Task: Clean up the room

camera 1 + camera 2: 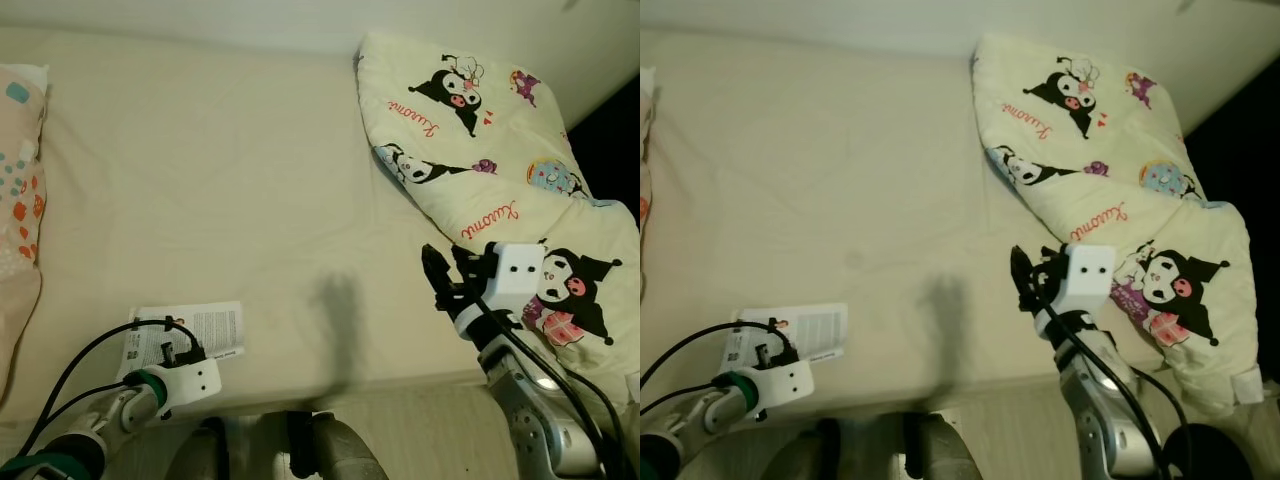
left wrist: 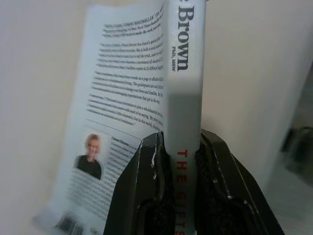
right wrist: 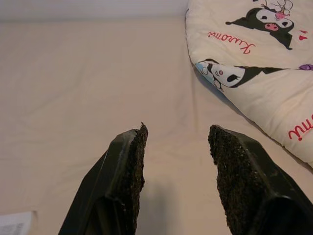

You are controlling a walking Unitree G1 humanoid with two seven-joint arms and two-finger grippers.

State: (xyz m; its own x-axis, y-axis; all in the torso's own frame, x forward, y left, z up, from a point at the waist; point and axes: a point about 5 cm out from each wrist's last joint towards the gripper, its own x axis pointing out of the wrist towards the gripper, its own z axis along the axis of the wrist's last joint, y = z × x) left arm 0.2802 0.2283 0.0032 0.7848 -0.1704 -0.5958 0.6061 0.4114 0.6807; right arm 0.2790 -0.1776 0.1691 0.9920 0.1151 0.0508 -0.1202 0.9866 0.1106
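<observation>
- Cream bed sheet [image 1: 230, 180] fills most of the head views, smooth and mostly bare, with a pale wall along the upper edge
- At the far left edge of the frame lies a pillow [image 1: 20, 200] with orange and teal spots
- Lower left of the frame: the left gripper [image 2: 182, 196] has its jaws closed on the spine of a paperback book [image 1: 185, 335], which lies on the sheet near the bed's front edge; the wrist view shows the back cover text and an author photo
- Lower right of centre: the right gripper [image 3: 176, 171] hovers over the sheet with jaws apart, holding nothing
- Right side of the frame: a cartoon-print quilt [image 1: 480, 140] lies rumpled, running from the upper middle down past the bed's corner
- Judged from this, tidying is at an early stage: the book is gripped but not yet put away, and the quilt looks unfolded
</observation>
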